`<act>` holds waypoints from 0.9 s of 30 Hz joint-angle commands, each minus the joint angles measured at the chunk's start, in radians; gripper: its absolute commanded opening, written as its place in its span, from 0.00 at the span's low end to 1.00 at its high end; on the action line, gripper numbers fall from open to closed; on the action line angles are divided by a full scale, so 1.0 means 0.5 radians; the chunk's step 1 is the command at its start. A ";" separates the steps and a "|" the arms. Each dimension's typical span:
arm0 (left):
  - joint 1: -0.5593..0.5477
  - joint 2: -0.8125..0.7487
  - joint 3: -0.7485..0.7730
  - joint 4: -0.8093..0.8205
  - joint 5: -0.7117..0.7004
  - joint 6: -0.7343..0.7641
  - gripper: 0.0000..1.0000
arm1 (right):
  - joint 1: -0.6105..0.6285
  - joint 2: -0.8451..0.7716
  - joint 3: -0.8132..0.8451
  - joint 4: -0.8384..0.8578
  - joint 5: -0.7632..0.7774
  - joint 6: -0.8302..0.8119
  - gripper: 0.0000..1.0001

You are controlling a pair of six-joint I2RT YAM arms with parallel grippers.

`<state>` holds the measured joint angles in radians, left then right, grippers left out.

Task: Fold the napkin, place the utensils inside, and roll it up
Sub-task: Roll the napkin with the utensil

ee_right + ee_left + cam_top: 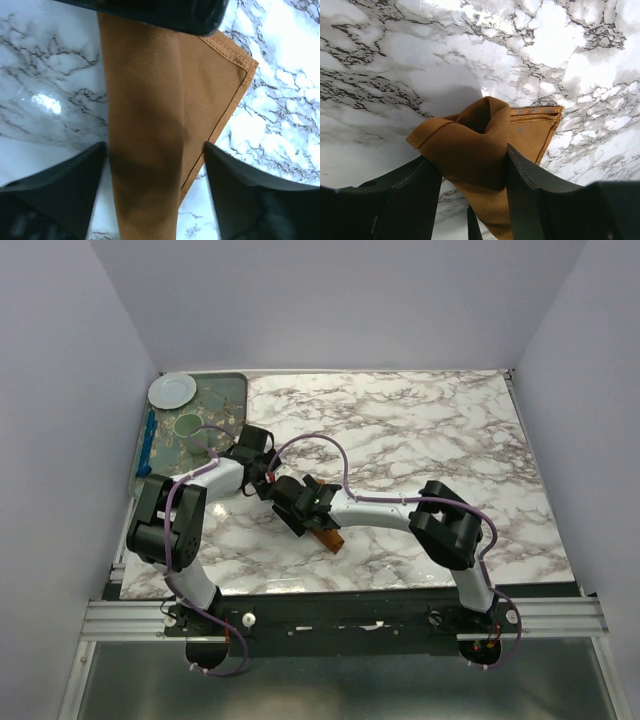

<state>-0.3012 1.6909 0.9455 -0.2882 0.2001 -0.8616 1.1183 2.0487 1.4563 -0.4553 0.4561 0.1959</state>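
Note:
The rust-orange napkin (331,538) lies partly rolled near the middle of the marble table, mostly hidden under both grippers in the top view. In the left wrist view its rolled end (470,145) fills the gap of my left gripper (472,170), and both fingers press on the cloth. In the right wrist view the roll (145,100) runs lengthwise between the spread fingers of my right gripper (155,160), with a flat unrolled flap (215,80) to its right. The two grippers meet head to head, left (272,490) and right (300,512). No copper fork shows in any view.
A dark green tray (228,398) sits at the table's far left corner with a white plate (172,390), a green ring-shaped cup (188,424) and a blue utensil (149,435) on its left edge. Cables loop over both arms. Walls enclose the table on three sides.

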 commanded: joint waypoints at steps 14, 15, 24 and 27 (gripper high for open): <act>0.081 -0.136 -0.216 0.030 0.039 0.122 0.85 | -0.218 -0.047 -0.213 0.226 -0.763 0.127 0.29; 0.078 -0.151 -0.225 0.030 0.042 0.116 0.85 | -0.276 -0.057 -0.243 0.269 -0.877 0.145 0.28; 0.075 -0.271 -0.274 0.119 0.075 0.030 0.87 | -0.699 -0.033 -0.602 0.895 -2.191 0.491 0.19; 0.038 -0.176 -0.204 0.119 0.106 0.024 0.87 | -0.812 0.093 -0.615 1.060 -2.589 0.644 0.19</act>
<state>-0.2676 1.5665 0.8177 -0.2142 0.2554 -0.8433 0.7780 1.9923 1.2015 -0.0486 -0.4282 0.3786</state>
